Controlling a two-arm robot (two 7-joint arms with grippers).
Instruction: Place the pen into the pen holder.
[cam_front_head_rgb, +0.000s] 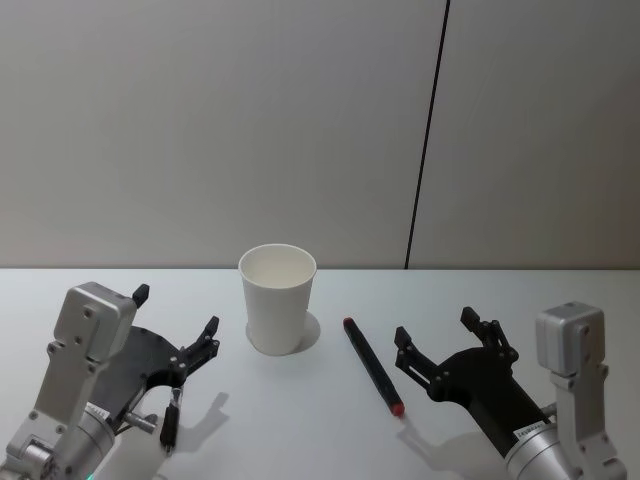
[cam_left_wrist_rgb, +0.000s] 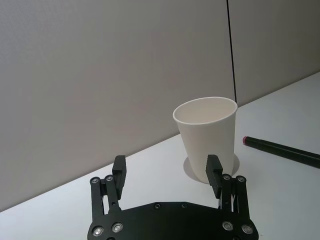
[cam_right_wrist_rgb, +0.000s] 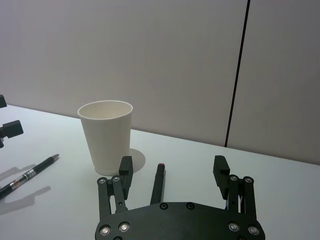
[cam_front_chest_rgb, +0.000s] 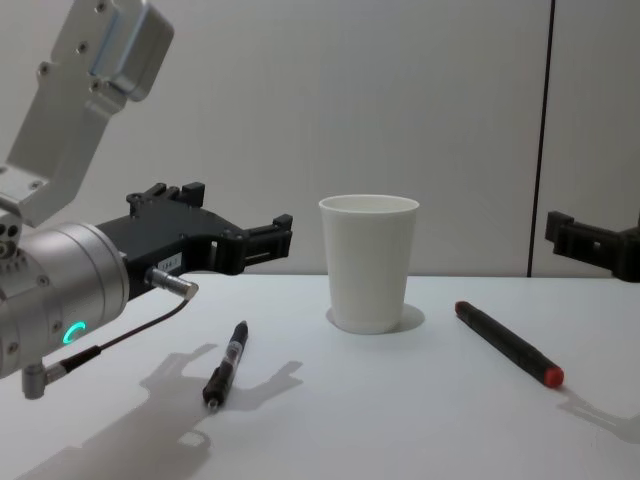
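White pen holder (cam_front_head_rgb: 278, 300) stands on the counter (cam_front_head_rgb: 560, 290), a pen (cam_front_head_rgb: 373, 366) lying beside it. The left gripper (cam_left_wrist_rgb: 166, 167) and right gripper (cam_right_wrist_rgb: 173, 165) hover wide open, empty.

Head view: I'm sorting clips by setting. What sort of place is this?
Probably a robot lab test bench: bare white table, plain grey panel wall, just a paper cup, a red-tipped pen and a black pen beside the open left gripper and right gripper.

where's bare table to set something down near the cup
Bare: the table in front of the pen holder, between the slim pen and the red-tipped pen, and the strip behind it. Crowded: under the left tool, beside the right tool.
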